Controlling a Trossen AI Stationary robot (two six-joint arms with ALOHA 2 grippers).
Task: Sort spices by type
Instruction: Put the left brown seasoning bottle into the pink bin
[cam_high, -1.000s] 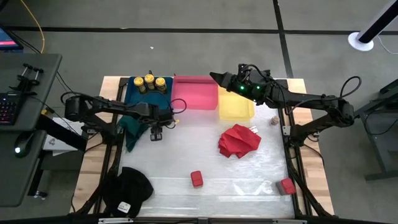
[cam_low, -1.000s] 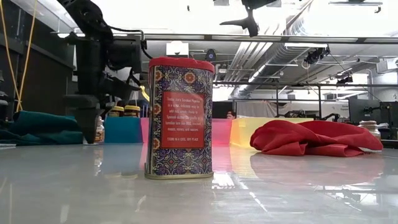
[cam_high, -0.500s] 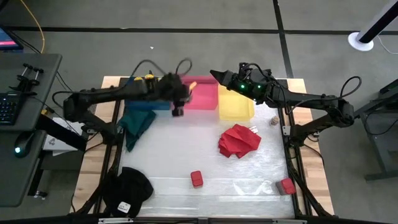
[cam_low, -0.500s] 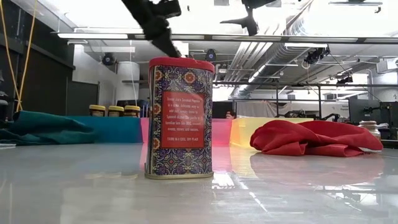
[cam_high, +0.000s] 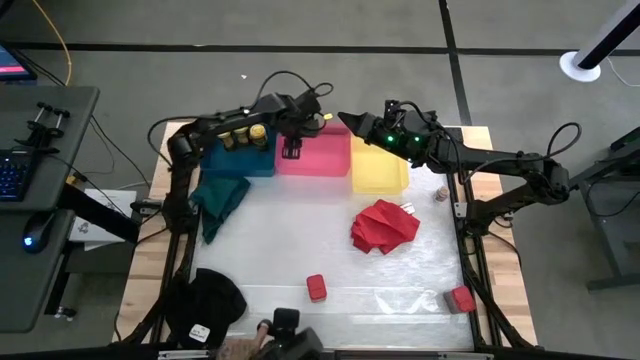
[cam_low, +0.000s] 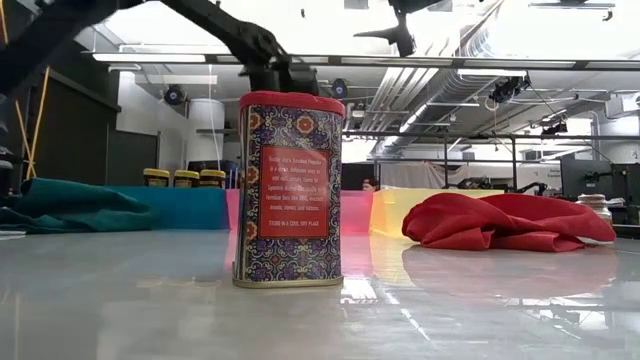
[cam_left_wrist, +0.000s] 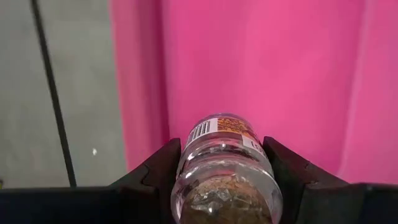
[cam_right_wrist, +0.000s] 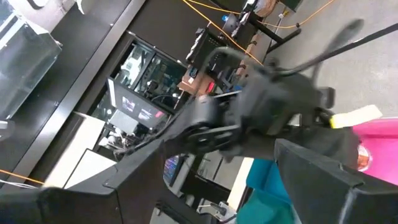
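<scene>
My left gripper (cam_high: 292, 149) hangs over the near-left part of the pink bin (cam_high: 322, 160), shut on a small clear jar of brown spice (cam_left_wrist: 224, 171). Three yellow-lidded jars (cam_high: 241, 134) stand in the blue bin (cam_high: 235, 162). One red tin (cam_high: 316, 288) stands on the table near the front; it fills the middle of the low view (cam_low: 290, 190). A second red tin (cam_high: 461, 298) stands at the front right. A small pale jar (cam_high: 440, 192) stands by the right edge. My right gripper (cam_high: 345, 125) is raised above the far side of the bins, open and empty. My left gripper pinches the clear jar's round body (cam_left_wrist: 186, 165) between its two fingers, one on each side. The fingers come from above, pointing down into the pink bin (cam_left_wrist: 298, 74). The jar is lifted clear, its labelled end pointing away from the wrist toward the bin's floor.
The yellow bin (cam_high: 378, 172) stands right of the pink one. A crumpled red cloth (cam_high: 385, 225) lies right of the table's middle, a teal cloth (cam_high: 220, 198) at the left, a black object (cam_high: 214, 300) at the front left. A hand with a dark object (cam_high: 285, 342) shows at the front edge.
My left gripper has risen from the table beside the teal cloth and swung toward the far edge and the right, carrying the clear jar, to hang over the pink bin. The jar has been lifted clear of the table.
</scene>
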